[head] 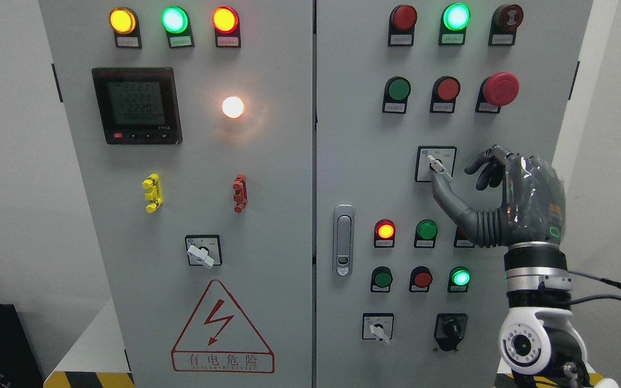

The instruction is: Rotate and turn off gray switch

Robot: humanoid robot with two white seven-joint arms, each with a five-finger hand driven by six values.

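Observation:
The gray rotary switch [436, 165] sits in a black-framed square plate on the cabinet's right door [353, 161]. Its pale lever slants from upper left to lower right. My right hand [455, 173] rises from the lower right and hovers just right of the switch. The thumb [442, 189] reaches up to the lever's lower end and seems to touch it. The other fingers [484, 166] are curled loosely to the right, apart from the knob and holding nothing. My left arm does not show.
Similar switches sit on the left door [202, 252] and at the lower right door [379, 328], next to a black one [450, 328]. A red mushroom button [500, 88], lit lamps and pushbuttons surround the switch. A door handle [343, 240] lies left of them.

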